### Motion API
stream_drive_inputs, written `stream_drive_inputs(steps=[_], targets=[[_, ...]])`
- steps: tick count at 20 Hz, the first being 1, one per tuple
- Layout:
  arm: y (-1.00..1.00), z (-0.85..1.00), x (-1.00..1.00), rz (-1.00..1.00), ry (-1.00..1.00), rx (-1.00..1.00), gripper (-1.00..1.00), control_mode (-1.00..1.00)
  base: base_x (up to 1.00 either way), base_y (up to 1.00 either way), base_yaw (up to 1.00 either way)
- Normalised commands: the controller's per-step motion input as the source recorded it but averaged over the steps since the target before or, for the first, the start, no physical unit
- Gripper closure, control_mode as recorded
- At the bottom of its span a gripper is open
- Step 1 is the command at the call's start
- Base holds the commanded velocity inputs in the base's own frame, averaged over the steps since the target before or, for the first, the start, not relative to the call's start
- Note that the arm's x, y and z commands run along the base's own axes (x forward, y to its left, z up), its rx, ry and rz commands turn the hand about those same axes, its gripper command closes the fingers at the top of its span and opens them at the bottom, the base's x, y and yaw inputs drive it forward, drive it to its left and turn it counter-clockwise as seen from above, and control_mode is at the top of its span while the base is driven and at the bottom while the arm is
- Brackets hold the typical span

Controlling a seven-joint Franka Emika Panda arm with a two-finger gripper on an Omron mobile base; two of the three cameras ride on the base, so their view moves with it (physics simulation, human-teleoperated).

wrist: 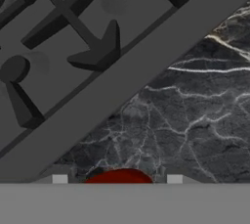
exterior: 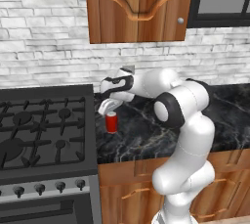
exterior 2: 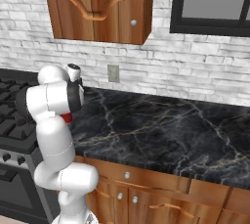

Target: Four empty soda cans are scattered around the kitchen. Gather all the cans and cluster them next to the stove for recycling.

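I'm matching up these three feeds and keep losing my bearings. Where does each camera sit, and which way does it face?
Left base view: behind the arm's left, looking forward and down at the stove, soda can and end effector; white arm rises lower right.
Right base view: behind its right, facing the counter; arm lower left.
Hand view: on the hand, looking down over the can.
All three share the stove, counter and can.
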Motion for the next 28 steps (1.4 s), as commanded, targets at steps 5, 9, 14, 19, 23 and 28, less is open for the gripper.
stream_drive_inputs(steps=[5,9,14,19,23,28], targets=[[-0.05,0.00,-0.24,0.01,-0.04,0.00,-1.00,-1.00,0.00,0.00,0.00],[0.07,0.21,-0.08,0.05,-0.06,0.00,-1.00,-1.00,0.00,0.00,0.00],[0.05,0.72,-0.17,0.03,-0.11,0.00,-1.00,-1.00,0.00,0.00,0.00],[0.00,0.77,-0.23,-0.01,-0.13,-0.02,-1.00,-1.00,0.00,0.00,0.00],[-0.02,0.44,-0.58,-0.11,-0.12,0.00,-1.00,-1.00,0.00,0.00,0.00],[-0.09,0.30,-0.65,-0.29,-0.06,0.00,-1.00,-1.00,0.00,0.00,0.00]])
